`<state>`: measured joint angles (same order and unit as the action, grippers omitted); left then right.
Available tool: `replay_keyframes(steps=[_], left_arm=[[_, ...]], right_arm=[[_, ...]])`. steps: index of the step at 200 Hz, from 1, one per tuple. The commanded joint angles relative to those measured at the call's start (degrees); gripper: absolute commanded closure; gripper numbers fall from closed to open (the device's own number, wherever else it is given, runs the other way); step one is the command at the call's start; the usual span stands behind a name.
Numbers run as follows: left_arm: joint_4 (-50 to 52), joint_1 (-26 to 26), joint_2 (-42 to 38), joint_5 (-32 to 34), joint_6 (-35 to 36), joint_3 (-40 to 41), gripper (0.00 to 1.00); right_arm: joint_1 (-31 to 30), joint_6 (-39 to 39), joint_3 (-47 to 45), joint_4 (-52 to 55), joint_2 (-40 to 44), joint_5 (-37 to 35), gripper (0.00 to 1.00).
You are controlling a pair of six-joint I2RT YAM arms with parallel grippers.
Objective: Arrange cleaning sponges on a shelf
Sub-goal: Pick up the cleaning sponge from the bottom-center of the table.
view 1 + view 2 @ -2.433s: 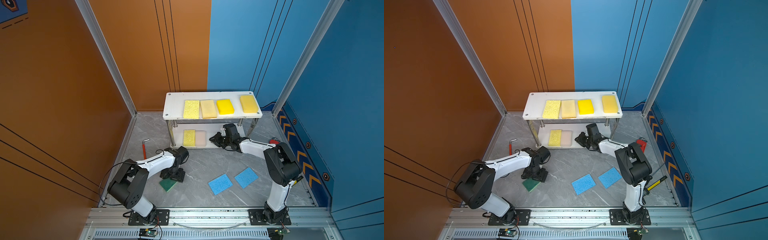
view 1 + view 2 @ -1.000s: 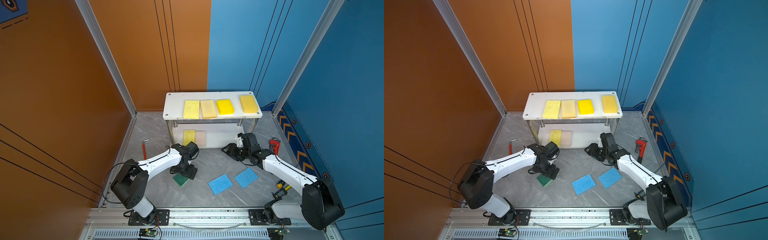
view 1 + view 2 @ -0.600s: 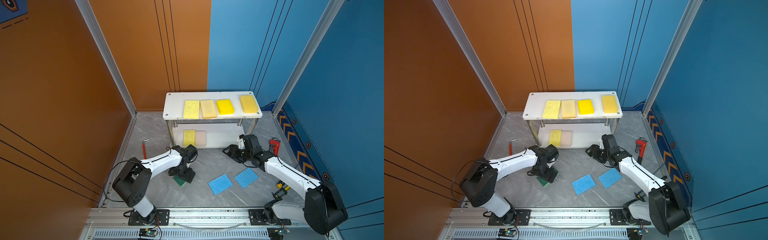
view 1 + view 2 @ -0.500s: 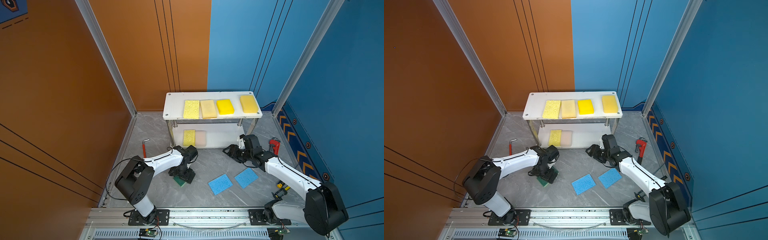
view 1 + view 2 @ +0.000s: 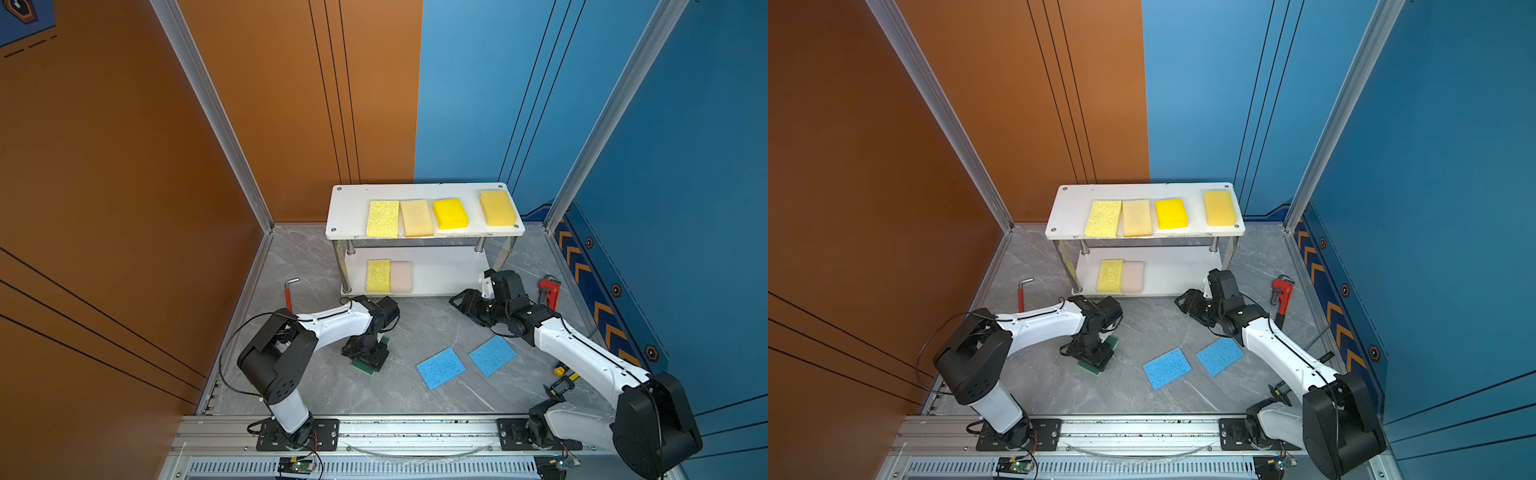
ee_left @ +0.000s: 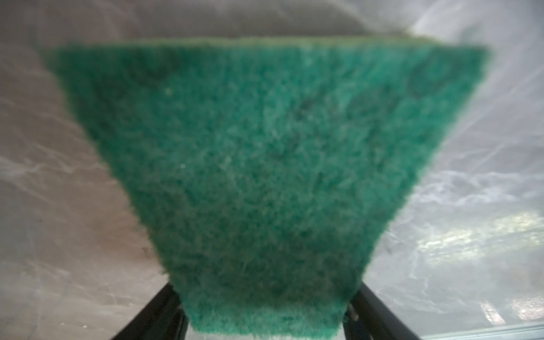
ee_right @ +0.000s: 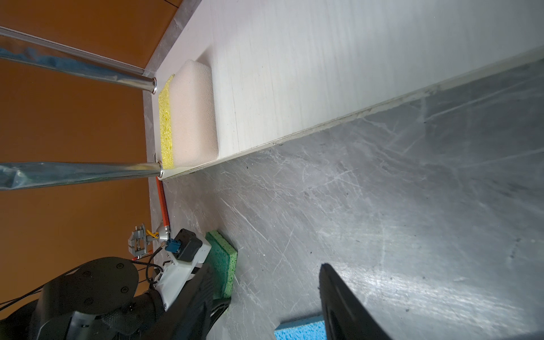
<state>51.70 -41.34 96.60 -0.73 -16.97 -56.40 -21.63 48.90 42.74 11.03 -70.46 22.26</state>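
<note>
Dark green sponge lies flat on the grey stone floor, scouring face up, well apart from the shelf. Left gripper sits directly over it, pointing down. In the left wrist view its black fingers stand one on each side of the sponge's near end, close against the edges. That view is blurred, so I cannot tell whether they already pinch or merely flank it.

Right gripper: jaws apart, nothing between them, low over bare floor just in front of the lower board, towards its empty end.

Shelf stock:
- Top board carries four in a row: porous pale-yellow sponge, beige sponge, bright yellow sponge, deeper yellow sponge.
- Lower board holds a second porous sponge touching the pinkish-beige sponge.
- Two thin blue sponges lie flat on the floor between the arms, just beside each other.

Handling, as judged:
- The green one looks light, soft and squashy, and its rough fibre top should resist slipping.
- The right wrist view shows a foam body thick enough to offer side faces.
- Best hold is probably across the short width at mid-length, so it hangs level.
- Squeeze gently, as a hard clamp would likely bow it.
- The blue ones look thin and limp, and probably need an edge pick.
</note>
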Motion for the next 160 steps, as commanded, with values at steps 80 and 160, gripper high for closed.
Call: replay_keyframes(steps=[80, 160], left_arm=[[-0.32, -7.21, -3.54, -1.21, -10.34, -14.24, 0.29], [-10.53, -7.94, -2.53, 0.95, -19.44, -22.92, 0.29]], right_arm=[[2.91, 0.05, -4.18, 3.98, 7.02, -0.67, 0.41], [4.74, -0.08, -4.87, 5.99, 10.95, 1.23, 0.4]])
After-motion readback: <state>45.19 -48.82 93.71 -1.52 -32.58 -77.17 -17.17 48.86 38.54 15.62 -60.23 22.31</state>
